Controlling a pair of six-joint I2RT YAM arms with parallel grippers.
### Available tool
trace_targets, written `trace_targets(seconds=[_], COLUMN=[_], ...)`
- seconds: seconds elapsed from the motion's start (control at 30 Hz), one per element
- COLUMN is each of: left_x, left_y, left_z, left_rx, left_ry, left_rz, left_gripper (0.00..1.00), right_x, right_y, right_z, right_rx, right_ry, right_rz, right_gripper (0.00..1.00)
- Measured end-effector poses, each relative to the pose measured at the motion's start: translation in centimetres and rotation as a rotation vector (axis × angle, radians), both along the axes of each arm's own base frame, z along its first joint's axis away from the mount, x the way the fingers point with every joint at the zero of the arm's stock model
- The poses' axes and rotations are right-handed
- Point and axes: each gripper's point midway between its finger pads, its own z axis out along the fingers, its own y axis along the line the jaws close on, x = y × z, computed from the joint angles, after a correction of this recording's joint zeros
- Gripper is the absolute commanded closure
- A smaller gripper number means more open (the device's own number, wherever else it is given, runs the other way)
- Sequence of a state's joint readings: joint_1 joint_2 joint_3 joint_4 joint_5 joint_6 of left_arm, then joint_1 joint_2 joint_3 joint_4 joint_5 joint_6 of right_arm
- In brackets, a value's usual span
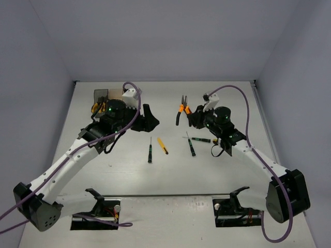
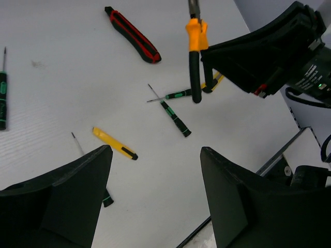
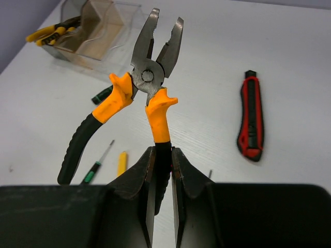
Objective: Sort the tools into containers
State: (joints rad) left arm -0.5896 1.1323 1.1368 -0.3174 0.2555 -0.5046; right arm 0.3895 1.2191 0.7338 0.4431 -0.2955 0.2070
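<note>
Top external view shows the white table (image 1: pixel 170 170), the left gripper (image 1: pixel 147 118) spread wide and empty near the bins (image 1: pixel 103 98) at far left. The right gripper (image 3: pixel 163 155) is clamped on one handle of the orange-and-black pliers (image 3: pixel 147 77), held above the table's middle; a red-and-black knife (image 3: pixel 251 116), yellow knife (image 2: pixel 114 143) and screwdrivers (image 2: pixel 175 116) lie below.

Left pincer (image 2: pixel 155 155) gapes wide; right pincer (image 3: pixel 162 152) is clamped tight.
</note>
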Motion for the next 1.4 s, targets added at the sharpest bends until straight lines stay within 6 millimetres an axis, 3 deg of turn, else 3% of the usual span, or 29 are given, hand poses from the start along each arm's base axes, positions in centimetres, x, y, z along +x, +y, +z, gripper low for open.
trace_targets(seconds=[0.2, 0.37, 0.47, 0.53, 0.57, 0.6, 0.67, 0.77, 0.9, 1.2, 1.3, 1.4], left_x=[0.4, 1.0, 1.4, 1.7, 1.8, 1.8, 1.9, 1.9, 1.7, 2.1, 2.1, 2.2], left_y=[-3.8, -4.9, -5.1, -5.2, -5.2, -5.2, -5.4, -5.7, -6.1, -6.6, -6.6, -6.3], left_z=[-0.9, -2.4, -3.0, -3.3, -3.4, -3.5, -3.6, -3.6, -3.3, -3.3, -3.4, -3.6], left_rx=[-0.003, 0.012, 0.020, 0.023, 0.025, 0.025, 0.022, 0.013, 0.002, -0.013, -0.012, 0.003], left_ry=[0.022, 0.046, 0.054, 0.060, 0.063, 0.067, 0.068, 0.068, 0.063, 0.056, 0.058, 0.057], left_rz=[-0.030, -0.016, 0.000, 0.010, 0.015, 0.018, 0.021, 0.016, 0.011, 0.007, 0.007, 0.018], left_gripper=[0.34, 0.34, 0.41, 0.53, 0.54, 0.64, 0.72, 0.93, 1.00, 0.98, 0.67, 0.54], right_x=[-2.6, -3.5, -3.8, -3.9, -4.0, -4.1, -4.3, -4.5, -4.5, -4.3, -4.3, -4.8], right_y=[4.3, 6.1, 6.7, 7.0, 7.2, 7.4, 7.7, 7.9, 7.9, 8.0, 8.1, 8.5], right_z=[0.9, 1.8, 2.5, 2.9, 3.1, 3.3, 3.5, 3.5, 3.4, 3.6, 3.5, 3.6], right_rx=[0.065, 0.119, 0.147, 0.163, 0.170, 0.176, 0.183, 0.185, 0.191, 0.205, 0.209, 0.214], right_ry=[-0.023, -0.040, -0.053, -0.061, -0.065, -0.068, -0.071, -0.070, -0.075, -0.080, -0.077, -0.083], right_rz=[0.110, 0.152, 0.163, 0.171, 0.174, 0.180, 0.186, 0.192, 0.188, 0.160, 0.153, 0.171], right_gripper=[1.00, 1.00, 1.00, 1.00, 1.00, 1.00, 1.00, 1.00, 1.00, 1.00, 1.00, 1.00])
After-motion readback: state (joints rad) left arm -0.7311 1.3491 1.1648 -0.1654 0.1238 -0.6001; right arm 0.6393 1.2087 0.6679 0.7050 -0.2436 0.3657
